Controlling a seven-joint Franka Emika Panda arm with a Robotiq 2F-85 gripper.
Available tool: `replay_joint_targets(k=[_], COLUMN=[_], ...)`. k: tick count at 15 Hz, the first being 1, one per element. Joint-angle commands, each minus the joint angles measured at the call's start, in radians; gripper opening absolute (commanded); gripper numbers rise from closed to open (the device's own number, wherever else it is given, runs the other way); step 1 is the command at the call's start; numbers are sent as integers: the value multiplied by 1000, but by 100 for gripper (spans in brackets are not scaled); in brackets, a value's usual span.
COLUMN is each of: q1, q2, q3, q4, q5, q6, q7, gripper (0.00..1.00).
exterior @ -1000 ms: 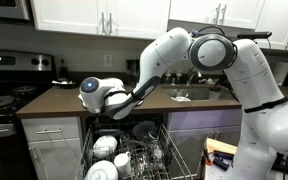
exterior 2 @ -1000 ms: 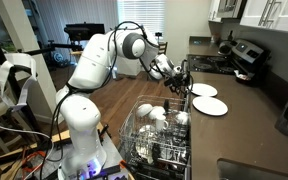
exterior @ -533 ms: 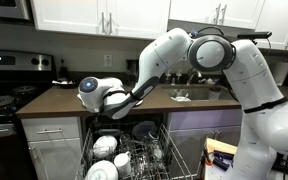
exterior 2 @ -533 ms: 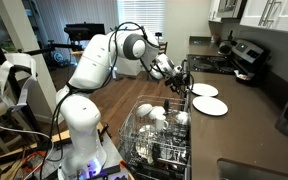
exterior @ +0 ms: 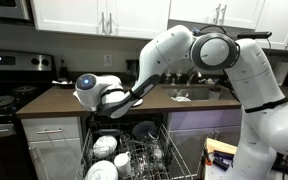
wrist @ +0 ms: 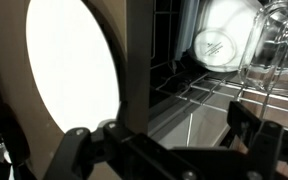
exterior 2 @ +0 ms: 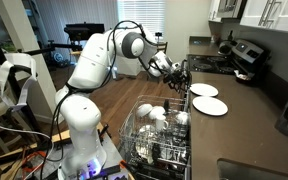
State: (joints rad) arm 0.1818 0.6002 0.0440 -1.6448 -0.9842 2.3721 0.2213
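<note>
Reaching out from the left in an exterior view, your arm [exterior 2: 104,58] stretches toward the kitchen bench [exterior 2: 246,125]. It carries the tool [exterior 2: 181,78] over the bench's front edge. The tool's fingers stand wide apart and hold nothing. Just to its right a white plate [exterior 2: 204,90] lies flat on the bench, close by but not touched. A second plate [exterior 2: 211,106] lies flat just beside the first. A stove [exterior 2: 246,58] stands farther back along the same run of bench. Below the tool, the dishwasher rack [exterior 2: 132,128] is pulled out and loaded with white dishes.

In the wrist view, again from the left, a white plate fills the left side [wrist: 74,75], though you cannot tell which of the two it is. The dark edge of the bench runs down the middle as a vertical band. To its right the rack's wires show [wrist: 199,100], with an upturned white bowl [wrist: 224,45] standing in them. A clear glass [wrist: 279,25] stands at the far right. The tool's fingers [wrist: 76,150] reach in along the bottom, spread wide with an empty gap between them.
</note>
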Motion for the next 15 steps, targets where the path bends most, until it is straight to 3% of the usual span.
replay_joint_targets(k=[1,6,13,14,15], q1=[4,-1,14,11,11], q2=[-76,-197,-368,-301,-315], q3=[9,35,41,45,47], q4=[-78,-204,-357,-287,-298], q5=[4,7,-70,-34,-36], q6=[55,156,250,216,217], q7=[-47,-101,-71,-75,-75], gripper=[100,100,100,100,100])
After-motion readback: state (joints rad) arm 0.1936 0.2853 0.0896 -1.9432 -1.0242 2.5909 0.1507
